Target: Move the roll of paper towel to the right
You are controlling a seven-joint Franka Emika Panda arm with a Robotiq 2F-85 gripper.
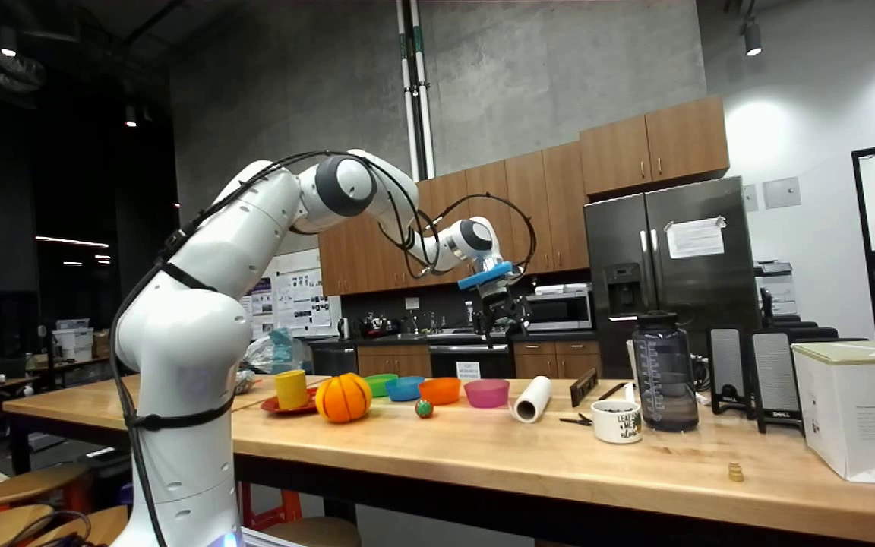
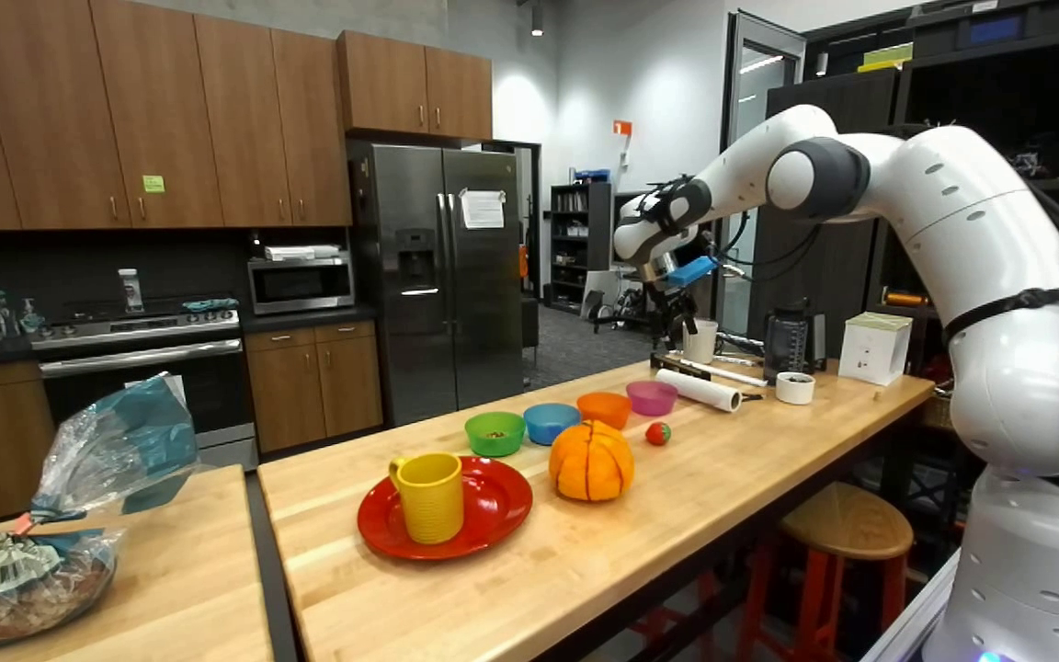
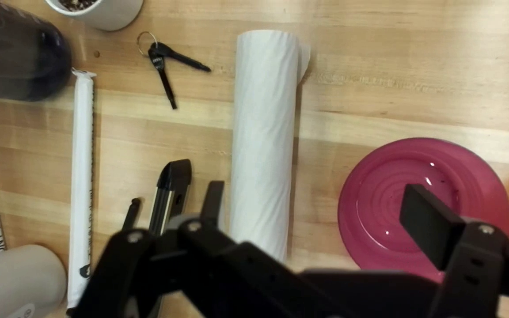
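Closest in an exterior view, a yellow mug [image 2: 435, 501] stands upright on a red plate [image 2: 511, 515], and the plate is on the wood counter [image 2: 493, 598]. Next comes a round orange pumpkin [image 2: 591, 464], and a bit past it a little red strawberry [image 2: 658, 433] with a green top. Behind these sits a row of bowls: a green bowl [image 2: 495, 448], a blue bowl [image 2: 550, 434], an orange bowl [image 2: 605, 420] and a pink bowl [image 2: 652, 405]. The roll of paper towel [image 3: 263, 132] lies on its side on the counter, just beside the pink bowl. It is long and white, and one end shows a dark hole. The gripper [image 3: 314, 201] hangs over the counter, above the roll, with its two fingers spread wide. In the wrist view, one finger shows right next to the roll, and the other shows in front of the pink bowl. Two small black tools [image 3: 161, 66] lie between the roll and a white cup [image 2: 794, 393]. A dark water bottle [image 1: 664, 372] stands upright just beside the cup, and a white box [image 2: 874, 348] sits farther along the counter. Way in the back are a microwave [image 2: 301, 285] and a big gray fridge [image 2: 401, 276].
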